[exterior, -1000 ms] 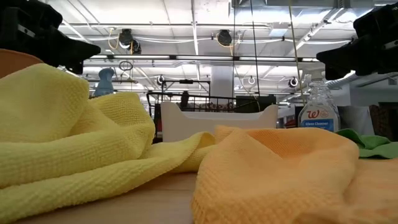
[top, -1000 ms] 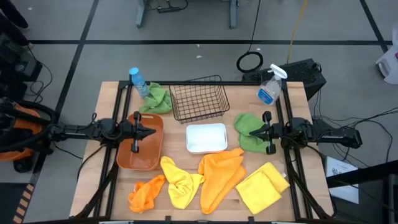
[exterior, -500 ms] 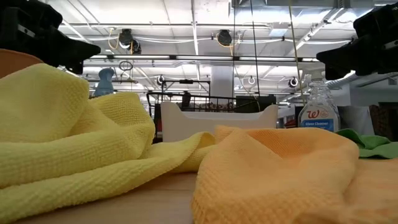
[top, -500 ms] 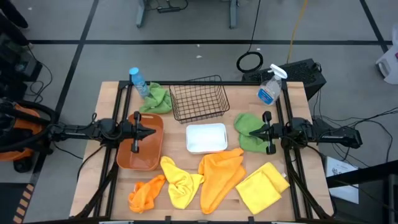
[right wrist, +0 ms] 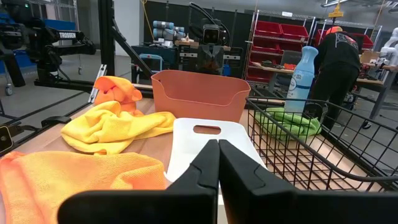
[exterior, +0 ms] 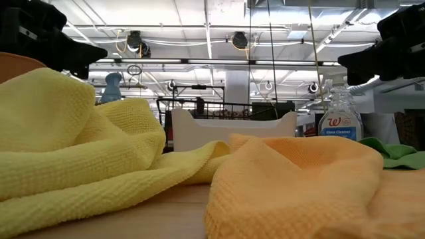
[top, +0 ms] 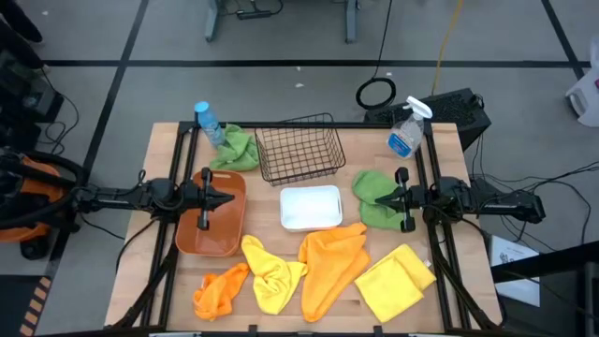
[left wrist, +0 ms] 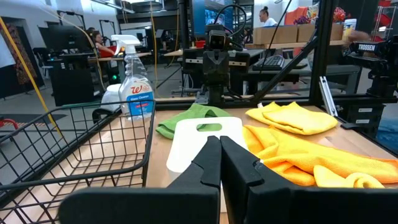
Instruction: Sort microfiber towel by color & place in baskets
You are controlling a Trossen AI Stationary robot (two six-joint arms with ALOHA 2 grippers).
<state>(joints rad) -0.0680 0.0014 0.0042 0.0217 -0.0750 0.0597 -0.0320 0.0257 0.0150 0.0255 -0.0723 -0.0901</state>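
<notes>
I list: black wire-mesh basket [top: 300, 150], white shallow bin [top: 311, 207], rounded orange tub [top: 213, 223]; nubby towels loose on desk [top: 168, 150]. Left fingers [top: 228, 199] and right fingers [top: 382, 197] pressed together, empty.

left end effector [top: 222, 198] closed, right end effector [top: 384, 197] closed

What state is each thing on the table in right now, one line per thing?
black wire basket: empty
white bin: empty
orange tub: empty
orange towels: loose on the table
yellow towels: loose on the table
green towels: loose on the table
left gripper: shut, empty
right gripper: shut, empty
</notes>
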